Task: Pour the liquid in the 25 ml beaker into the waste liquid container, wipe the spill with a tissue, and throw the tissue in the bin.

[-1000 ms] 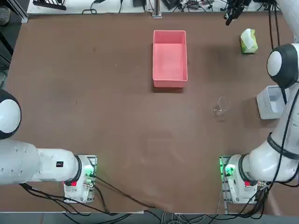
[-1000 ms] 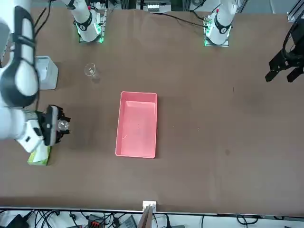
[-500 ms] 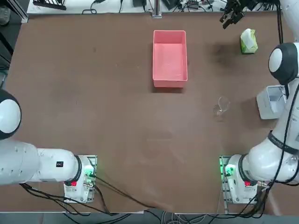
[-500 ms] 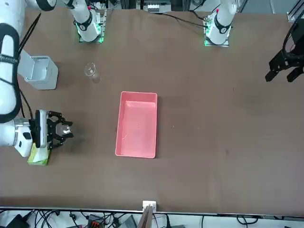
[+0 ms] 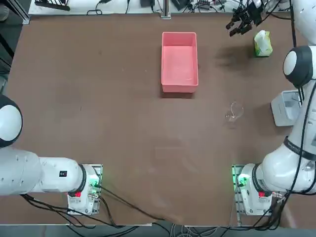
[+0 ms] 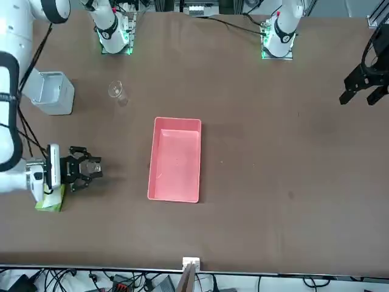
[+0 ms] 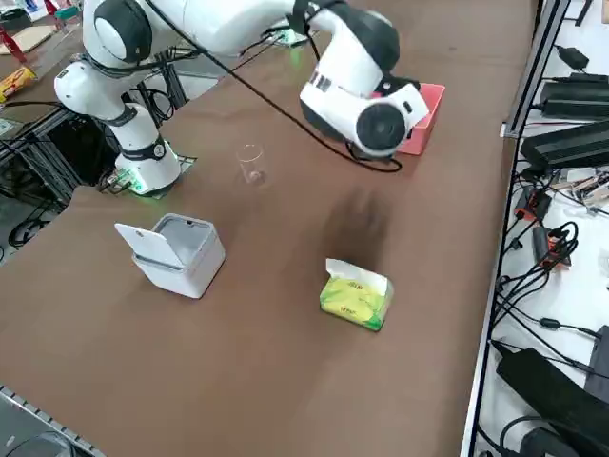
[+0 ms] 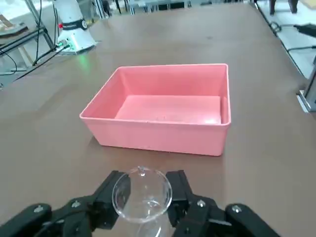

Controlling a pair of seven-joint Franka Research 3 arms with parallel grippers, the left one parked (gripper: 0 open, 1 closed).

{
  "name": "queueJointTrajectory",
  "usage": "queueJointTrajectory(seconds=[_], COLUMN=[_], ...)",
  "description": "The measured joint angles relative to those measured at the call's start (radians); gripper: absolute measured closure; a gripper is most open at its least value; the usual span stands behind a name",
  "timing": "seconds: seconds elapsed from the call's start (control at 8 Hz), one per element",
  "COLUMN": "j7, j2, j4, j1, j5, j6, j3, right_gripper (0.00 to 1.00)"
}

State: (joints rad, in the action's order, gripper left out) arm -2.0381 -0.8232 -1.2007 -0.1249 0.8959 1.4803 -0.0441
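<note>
Glass shines in the right hand (image 8: 143,207), which squeezes the 25 ml beaker (image 8: 141,193). The hand has swung away from the tissue pack (image 5: 262,43) toward the pink waste liquid container (image 8: 163,108) ahead. Pouring looks close.

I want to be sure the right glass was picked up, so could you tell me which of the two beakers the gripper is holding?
The right gripper holds the 25 ml beaker, off the table near the pink tray. The other beaker stands alone on the table beside the grey bin.

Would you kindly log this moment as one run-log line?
right gripper: shut on 25 ml beaker | location: beside waste liquid container, above table | pour: pending
</note>
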Motion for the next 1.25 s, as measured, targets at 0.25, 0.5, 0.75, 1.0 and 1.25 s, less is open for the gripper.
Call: queueJointTrajectory(seconds=[0.25,0.5,0.75,1.0,1.25], j7=[-0.097,-0.159,-0.223,-0.284,-0.327], j2=[-0.062,-0.083,-0.083,-0.083,-0.083], j4=[-0.013,-0.064,-0.113,-0.168,-0.214], j1=[-0.014,-0.039,-0.061,-0.068,-0.069], j5=[0.042,0.045,0.045,0.045,0.045], j6=[0.007,0.042,0.054,0.083,0.118], j3=[0.0,-0.001,-0.001,-0.001,-0.001], right_gripper=[0.53,0.53,0.53,0.53,0.53])
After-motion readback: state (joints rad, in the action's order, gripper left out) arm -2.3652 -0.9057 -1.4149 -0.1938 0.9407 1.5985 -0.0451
